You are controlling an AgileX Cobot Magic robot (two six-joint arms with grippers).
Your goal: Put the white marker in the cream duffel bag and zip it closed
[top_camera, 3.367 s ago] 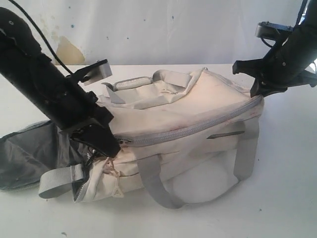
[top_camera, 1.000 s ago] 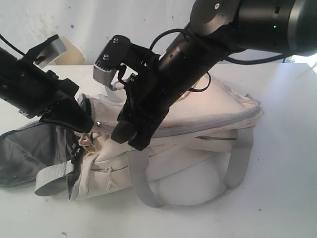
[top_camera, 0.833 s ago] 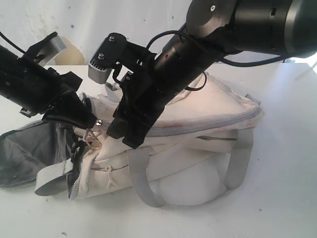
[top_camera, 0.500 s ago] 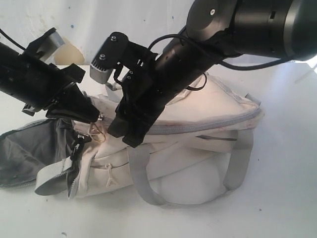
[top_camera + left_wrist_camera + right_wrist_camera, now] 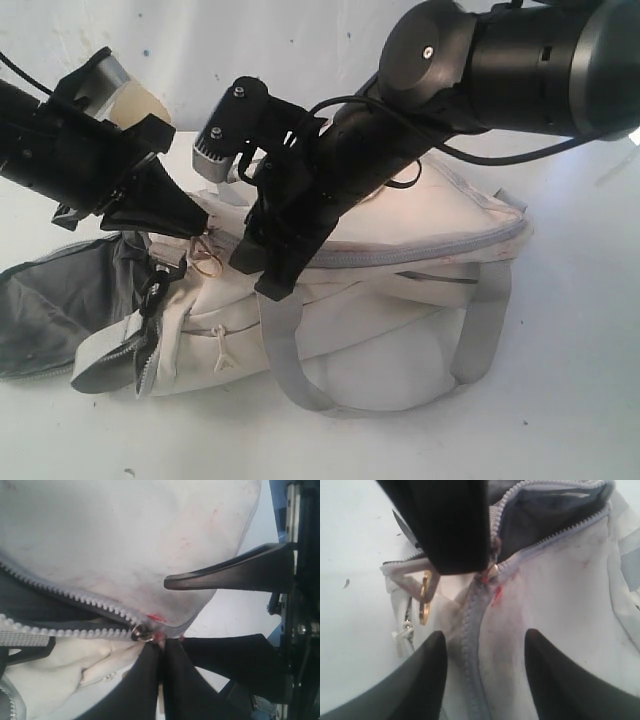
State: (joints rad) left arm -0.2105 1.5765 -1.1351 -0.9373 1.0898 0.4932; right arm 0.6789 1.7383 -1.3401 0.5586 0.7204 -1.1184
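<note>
Since a second ago the left gripper point(image 5: 203, 222) has risen and drawn rightward, lifting the open end of the cream duffel bag point(image 5: 440, 215); it is pinched shut on the zip slider point(image 5: 141, 632). The right gripper point(image 5: 485, 632) sits much as before, fingers spread wide astride the zipped stretch, holding nothing. The bag lies slumped on the white table point(image 5: 580, 380), faintly red-stained, grey straps point(image 5: 290, 350) looping down its front. Its long axis runs left to right in the exterior view, the unzipped end with dark grey lining point(image 5: 60, 300) pointing left
</note>
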